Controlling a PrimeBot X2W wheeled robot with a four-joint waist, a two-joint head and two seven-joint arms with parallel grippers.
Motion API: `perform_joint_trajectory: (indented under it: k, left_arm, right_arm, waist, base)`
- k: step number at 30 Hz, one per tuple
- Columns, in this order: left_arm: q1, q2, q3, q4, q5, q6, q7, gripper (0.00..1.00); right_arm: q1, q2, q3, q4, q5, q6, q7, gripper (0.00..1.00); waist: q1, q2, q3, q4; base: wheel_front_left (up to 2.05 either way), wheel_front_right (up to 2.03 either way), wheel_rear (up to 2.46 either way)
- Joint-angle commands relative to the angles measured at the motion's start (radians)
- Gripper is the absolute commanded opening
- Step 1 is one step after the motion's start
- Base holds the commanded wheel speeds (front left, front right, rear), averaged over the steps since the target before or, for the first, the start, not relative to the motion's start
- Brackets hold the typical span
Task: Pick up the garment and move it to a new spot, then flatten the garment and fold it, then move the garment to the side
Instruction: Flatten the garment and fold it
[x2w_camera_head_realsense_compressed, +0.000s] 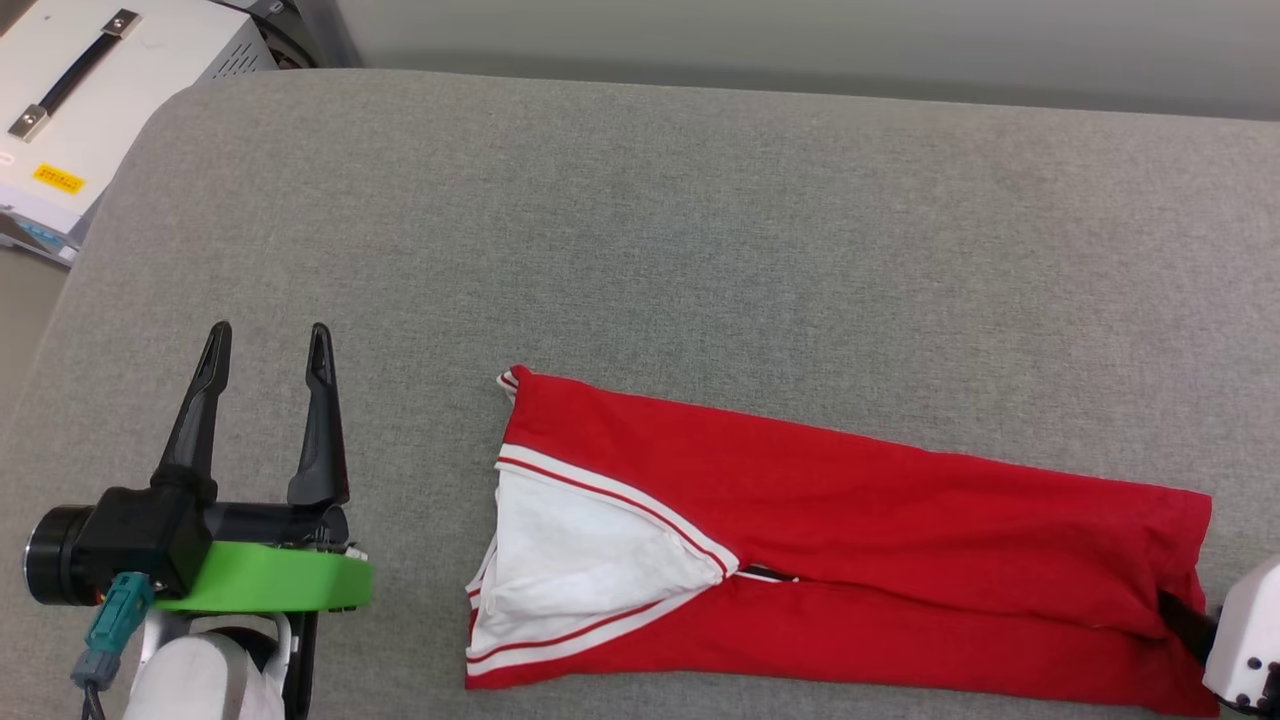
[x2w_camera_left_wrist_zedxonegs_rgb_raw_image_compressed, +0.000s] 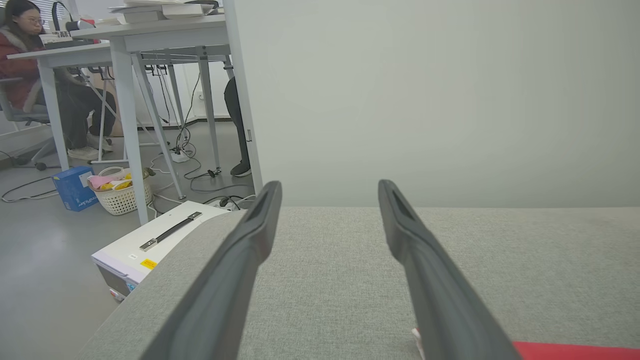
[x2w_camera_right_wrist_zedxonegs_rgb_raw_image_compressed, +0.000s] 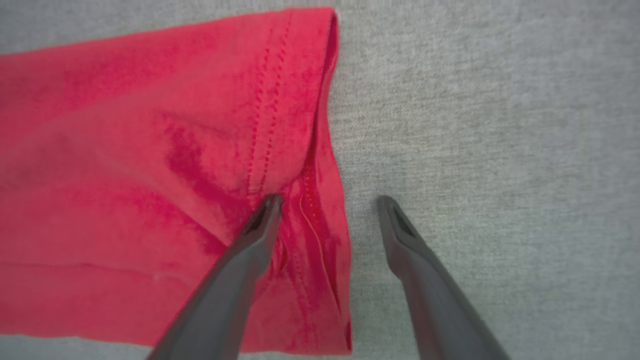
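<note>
**Item: the garment** (x2w_camera_head_realsense_compressed: 850, 540). Red jersey shirt with a white panel or lining and red-and-white striped trim. It lies on the near part of the grey fabric-covered table (x2w_camera_head_realsense_compressed: 640, 220), already folded lengthwise into a long narrow band. The long axis runs left to right across the head view, with the right end sitting a little nearer the robot. The collar and sleeve end is on the left, with white cloth showing beside the red. The hem end is on the right. No lettering shows.

**Item: right hand** (x2w_camera_right_wrist_zedxonegs_rgb_raw_image_compressed: 330, 200). Fingers spread wide, holding nothing. It straddles the hem edge, one finger over the red cloth and the other over bare table just beside it. The cloth creases around the first fingertip. Whether the finger presses on the cloth cannot be told.

**Item: left hand** (x2w_camera_head_realsense_compressed: 270, 335). Fingers spread wide, empty. It stands well apart from the garment, to the left of the sleeve end, with its fingers pointing toward the far edge of the table.

**Governing relation.** The right hand is much the nearer, already at the hem. The left hand would have to travel to its own right to reach the sleeve end. A crosswise fold, probably the next step, would carry one short end along the long axis onto the other.

**Containers, off the table.**
- White lattice basket (x2w_camera_left_wrist_zedxonegs_rgb_raw_image_compressed: 122, 192) on the floor, holding pink and yellow items.
- Blue box (x2w_camera_left_wrist_zedxonegs_rgb_raw_image_compressed: 75, 187) beside the basket, contents hidden.
- White case with a dark handle (x2w_camera_head_realsense_compressed: 100, 90), closed, near the table's far left corner.
</note>
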Motion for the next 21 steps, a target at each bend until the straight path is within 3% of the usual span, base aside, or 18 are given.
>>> perform_joint_trajectory:
  k: [1,8,19,20,21]
  left_arm:
    - [0.005,-0.014,0.013,0.003,0.019,-0.015,-0.006,1.0]
    - [0.002,-0.064,0.058,0.017,0.06,-0.073,-0.006,1.0]
    - [0.007,-0.106,0.095,0.039,0.095,-0.113,-0.006,1.0]
    - [0.008,-0.108,0.097,0.041,0.097,-0.116,-0.006,1.0]
    - [0.01,-0.11,0.098,0.042,0.098,-0.118,-0.006,1.0]
  right_arm:
    - [-0.006,0.008,0.031,0.032,0.026,0.0,-0.005,1.0]
    - [-0.001,0.004,0.124,0.073,0.153,0.0,-0.018,1.0]
    - [-0.009,-0.008,0.221,0.123,0.229,0.0,-0.073,1.0]
    - [-0.01,-0.007,0.23,0.128,0.236,0.0,-0.079,0.94]
    - [-0.01,-0.008,0.236,0.132,0.24,0.0,-0.085,0.49]
  waist:
    - [0.0,0.012,0.003,0.003]
    - [0.0,0.012,0.004,0.009]
    - [0.0,0.012,-0.014,0.008]
    - [0.0,0.012,-0.018,0.008]
    - [0.0,0.012,-0.02,0.008]
  base:
    - [0.0,0.0,0.0]
    - [0.0,0.0,0.0]
    - [0.0,0.0,0.0]
    - [0.0,0.0,0.0]
    - [0.0,0.0,0.0]
